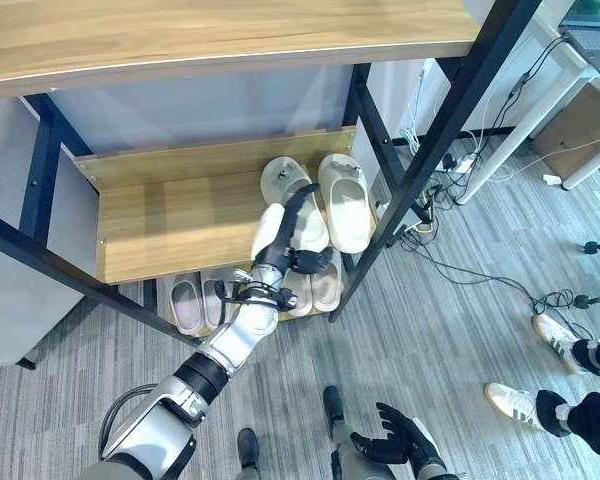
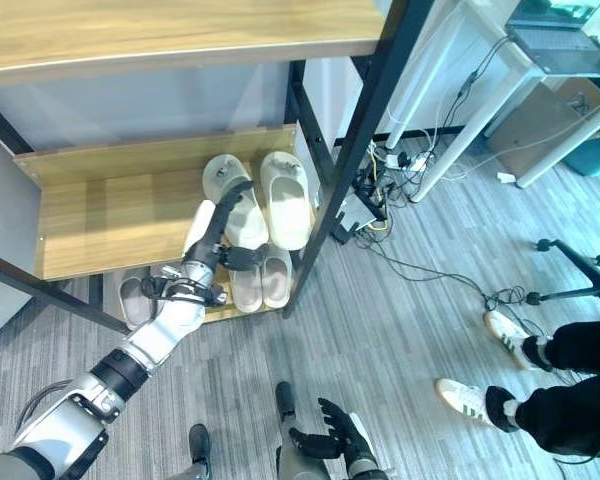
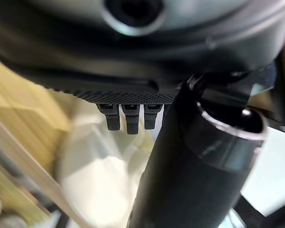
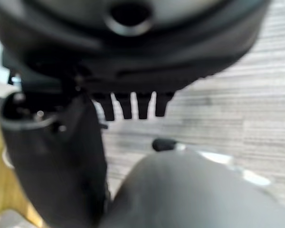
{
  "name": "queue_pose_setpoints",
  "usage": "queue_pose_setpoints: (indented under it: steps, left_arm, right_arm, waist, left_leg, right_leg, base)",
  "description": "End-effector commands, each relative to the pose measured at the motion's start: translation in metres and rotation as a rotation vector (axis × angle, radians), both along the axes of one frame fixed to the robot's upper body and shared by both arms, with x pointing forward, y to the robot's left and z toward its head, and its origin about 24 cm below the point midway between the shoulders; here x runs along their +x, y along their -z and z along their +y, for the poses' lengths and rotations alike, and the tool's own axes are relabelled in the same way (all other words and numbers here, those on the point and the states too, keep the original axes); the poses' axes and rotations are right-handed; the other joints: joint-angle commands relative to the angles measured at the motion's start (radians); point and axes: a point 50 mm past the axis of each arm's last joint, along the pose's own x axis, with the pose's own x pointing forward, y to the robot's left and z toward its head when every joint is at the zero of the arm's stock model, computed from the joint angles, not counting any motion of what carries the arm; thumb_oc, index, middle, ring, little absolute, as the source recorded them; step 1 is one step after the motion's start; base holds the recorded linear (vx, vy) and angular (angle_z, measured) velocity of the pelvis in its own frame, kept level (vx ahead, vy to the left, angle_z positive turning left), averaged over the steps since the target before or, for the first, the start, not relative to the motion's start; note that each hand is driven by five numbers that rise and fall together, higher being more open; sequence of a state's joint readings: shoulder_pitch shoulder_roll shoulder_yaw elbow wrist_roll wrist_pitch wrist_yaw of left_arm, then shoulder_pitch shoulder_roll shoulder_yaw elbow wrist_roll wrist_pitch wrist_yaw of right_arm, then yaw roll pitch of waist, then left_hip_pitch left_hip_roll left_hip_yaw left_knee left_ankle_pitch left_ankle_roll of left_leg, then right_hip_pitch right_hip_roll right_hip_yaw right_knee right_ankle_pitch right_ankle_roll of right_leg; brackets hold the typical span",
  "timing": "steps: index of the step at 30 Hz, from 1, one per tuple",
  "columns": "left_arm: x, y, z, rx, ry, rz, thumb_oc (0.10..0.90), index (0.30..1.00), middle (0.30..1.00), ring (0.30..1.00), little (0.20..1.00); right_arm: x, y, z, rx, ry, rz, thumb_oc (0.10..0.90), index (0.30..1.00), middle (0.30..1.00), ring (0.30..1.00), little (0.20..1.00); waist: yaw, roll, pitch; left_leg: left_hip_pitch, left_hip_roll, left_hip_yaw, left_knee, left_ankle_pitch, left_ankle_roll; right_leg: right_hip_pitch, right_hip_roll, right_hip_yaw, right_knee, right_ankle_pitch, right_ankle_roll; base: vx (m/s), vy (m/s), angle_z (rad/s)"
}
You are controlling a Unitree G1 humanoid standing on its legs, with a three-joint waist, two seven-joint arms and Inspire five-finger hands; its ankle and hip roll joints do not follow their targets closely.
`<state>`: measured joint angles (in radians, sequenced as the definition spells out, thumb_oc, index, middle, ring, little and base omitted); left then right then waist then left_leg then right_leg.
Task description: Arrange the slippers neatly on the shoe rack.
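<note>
Two cream slippers (image 1: 330, 200) lie side by side on the middle shelf (image 1: 170, 215) of the shoe rack (image 1: 420, 160), at its right end. The left hand (image 1: 285, 240) reaches over the left one, fingers (image 1: 302, 200) stretched fairly straight along it, touching rather than clasping. More slippers (image 1: 195, 300) sit on the bottom shelf. The right hand (image 1: 395, 440) hangs low above the floor (image 1: 460, 330), fingers loosely spread, holding nothing. A person's shoes (image 1: 520, 400) stand at right.
</note>
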<state>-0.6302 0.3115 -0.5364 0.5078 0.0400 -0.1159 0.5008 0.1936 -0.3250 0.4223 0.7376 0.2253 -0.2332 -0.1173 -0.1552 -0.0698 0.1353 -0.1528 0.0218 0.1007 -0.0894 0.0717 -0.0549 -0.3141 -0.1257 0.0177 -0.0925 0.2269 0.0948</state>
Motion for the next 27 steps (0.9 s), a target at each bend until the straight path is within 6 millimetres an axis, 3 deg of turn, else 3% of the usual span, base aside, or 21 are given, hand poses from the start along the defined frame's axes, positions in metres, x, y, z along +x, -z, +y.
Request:
queue_pose_setpoints:
  steps: [1, 5, 10, 18, 27]
  left_arm:
    - [0.027, -0.089, -0.017, -0.049, -0.030, -0.304, 0.800, 0.900, 0.900, 0.900, 0.900]
    - [0.027, -0.100, -0.013, -0.062, -0.061, -0.352, 0.800, 0.900, 0.900, 0.900, 0.900]
    - [0.010, -0.098, -0.011, -0.135, -0.015, -0.388, 0.800, 0.900, 0.900, 0.900, 0.900]
    - [0.013, -0.055, -0.015, -0.318, 0.036, -0.124, 0.800, 0.900, 0.900, 0.900, 0.900]
    - [0.026, -0.049, -0.023, -0.368, 0.004, -0.032, 0.800, 0.900, 0.900, 0.900, 0.900]
  right_arm:
    - [0.008, -0.015, -0.016, 0.015, 0.037, -0.093, 0.800, 0.900, 0.900, 0.900, 0.900]
    - [0.008, -0.015, -0.014, 0.029, 0.049, -0.098, 0.800, 0.900, 0.900, 0.900, 0.900]
    - [0.003, -0.011, -0.012, 0.039, 0.071, -0.078, 0.800, 0.900, 0.900, 0.900, 0.900]
    - [0.009, -0.013, -0.015, 0.053, 0.073, -0.076, 0.800, 0.900, 0.900, 0.900, 0.900]
    - [0.011, -0.017, -0.019, 0.040, 0.058, -0.090, 0.800, 0.900, 0.900, 0.900, 0.900]
  waist:
    - [0.007, 0.020, -0.008]
    - [0.006, 0.009, -0.015]
    - [0.017, 0.002, -0.027]
    - [0.017, -0.004, -0.029]
    - [0.000, -0.004, -0.032]
  left_leg:
    - [-0.064, -0.014, -0.025, 0.007, -0.022, 0.022]
    - [-0.066, -0.007, -0.027, 0.007, -0.021, 0.018]
    - [-0.058, -0.008, -0.029, 0.008, -0.028, 0.019]
    - [-0.061, -0.007, -0.029, 0.006, -0.024, 0.019]
    - [-0.065, -0.009, -0.022, 0.004, -0.023, 0.018]
  right_leg:
    - [0.040, 0.001, -0.068, 0.039, -0.140, 0.066]
    - [0.045, 0.005, -0.072, 0.033, -0.140, 0.068]
    - [0.059, 0.007, -0.077, 0.030, -0.147, 0.068]
    - [0.054, 0.006, -0.081, 0.027, -0.141, 0.066]
    - [0.045, 0.006, -0.073, 0.022, -0.135, 0.068]
  base:
    - [0.02, 0.000, 0.04]
    - [0.02, -0.004, 0.02]
    - [0.03, 0.007, 0.00]
    - [0.01, 0.006, 0.01]
    - [0.00, 0.000, 0.00]
